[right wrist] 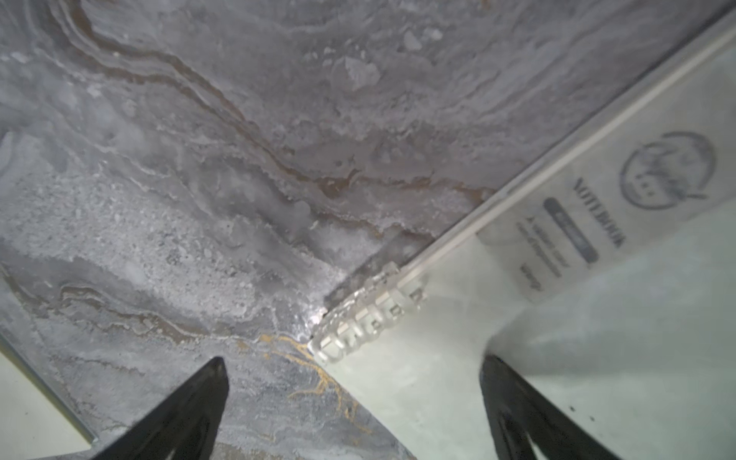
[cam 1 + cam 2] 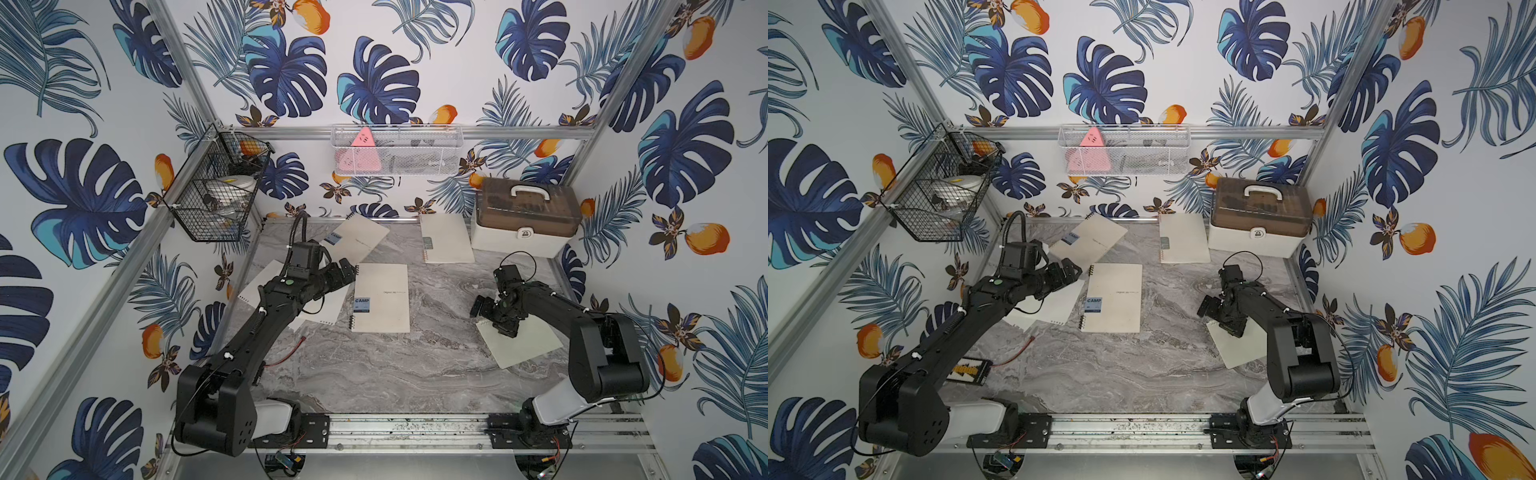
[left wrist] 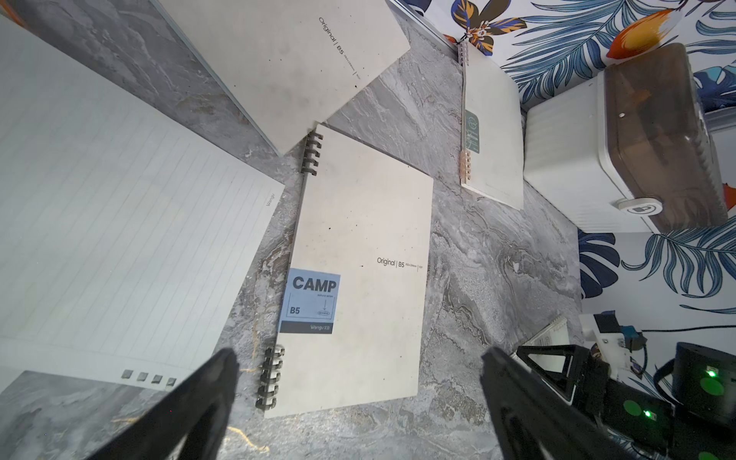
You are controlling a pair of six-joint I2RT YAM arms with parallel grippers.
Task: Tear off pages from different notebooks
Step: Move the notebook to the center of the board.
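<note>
desk (image 2: 374, 374): a grey marbled surface on which all notebooks and pages are laid flat.
offset notebook (image 2: 524, 349): closed, with the pale cover up, and set askew. It is placed nearer than the central notebook (image 2: 382, 297), well apart from it on the right arm's side.
right gripper (image 1: 354, 368): the jaws are spread wide and nothing is held. It is poised over the spiral corner of the offset notebook, well apart from the central notebook. Contact with the cover cannot be told.
loose pages (image 2: 332, 311): white ruled sheets with punched holes along one edge. They are spread just beside the central notebook's spiral edge on the left arm's side and are partly hidden under the left arm.
central notebook: closed, with a blue "CAMP" label by the spiral edge. It is taken as the reference.
left gripper (image 3: 358, 356): the jaws are parted fully and nothing is gripped. It is held by the central notebook's far spiral corner.
far CAMP notebook (image 2: 359, 239): closed and tilted, just beyond the central notebook's far spiral corner.
teal-label notebook (image 2: 446, 239): closed, placed beyond the central notebook toward the right arm's side.
white box (image 2: 525, 220): brown-lidded, set beyond the central notebook and just beside the teal-label notebook.
black wire basket (image 2: 216, 195) and white mesh basket (image 2: 397, 151): hung on the walls, beyond and above the central notebook.
</note>
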